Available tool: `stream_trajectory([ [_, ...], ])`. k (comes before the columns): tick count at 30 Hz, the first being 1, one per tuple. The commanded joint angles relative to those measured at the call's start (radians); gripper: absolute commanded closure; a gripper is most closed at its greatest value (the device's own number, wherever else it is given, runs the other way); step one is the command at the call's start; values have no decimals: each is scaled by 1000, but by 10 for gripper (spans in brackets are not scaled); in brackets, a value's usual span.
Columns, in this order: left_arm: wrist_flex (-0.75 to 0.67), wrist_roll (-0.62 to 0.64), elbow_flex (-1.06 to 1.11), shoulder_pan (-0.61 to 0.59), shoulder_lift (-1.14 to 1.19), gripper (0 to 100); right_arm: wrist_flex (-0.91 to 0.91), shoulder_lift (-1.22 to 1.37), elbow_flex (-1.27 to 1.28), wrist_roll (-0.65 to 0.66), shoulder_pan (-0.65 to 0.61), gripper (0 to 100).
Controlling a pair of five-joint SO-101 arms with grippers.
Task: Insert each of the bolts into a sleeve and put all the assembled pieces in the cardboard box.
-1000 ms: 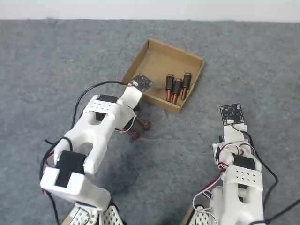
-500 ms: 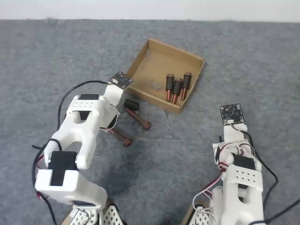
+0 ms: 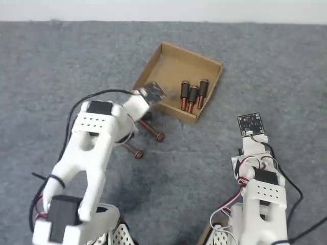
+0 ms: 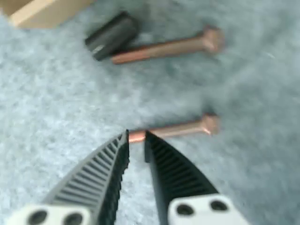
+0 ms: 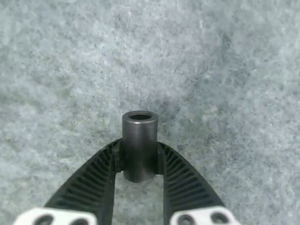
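- left gripper [image 4: 136,137] is sitting slightly apart, above the tip of near bolt [image 4: 173,128]
- right gripper [image 5: 139,154] is clamping upright sleeve [image 5: 139,145]
- far bolt [image 4: 164,47] and loose sleeve [image 4: 111,35] are lying at 7 o'clock of cardboard box [image 3: 171,64]

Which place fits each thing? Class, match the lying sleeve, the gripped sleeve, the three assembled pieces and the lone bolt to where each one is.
1 lying sleeve; 2 gripped sleeve; 3 assembled pieces; 4 lone bolt.
A in the cardboard box; B just off the left gripper; C between fingers of the right gripper; D beside the second bolt.
Pairs: 1-D, 2-C, 3-A, 4-B.
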Motion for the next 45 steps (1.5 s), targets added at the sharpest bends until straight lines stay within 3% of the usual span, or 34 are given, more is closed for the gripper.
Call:
stream_trajectory([
  [1,94,-132,59,49,-72,904,-21,-31,-5,21,10,990],
  [10,21,-184,113,78,-69,902,-19,-31,-5,21,10,990],
  [23,-218,-184,225,83,-68,902,-19,-31,-3,23,-13,991],
  [29,-262,-184,186,83,83,902,-19,-31,-3,23,-13,991],
  [35,-140,-184,35,75,173,902,-19,-31,-3,23,-15,991],
  [45,38,-181,-38,74,23,902,-19,-31,-3,23,-15,991],
])
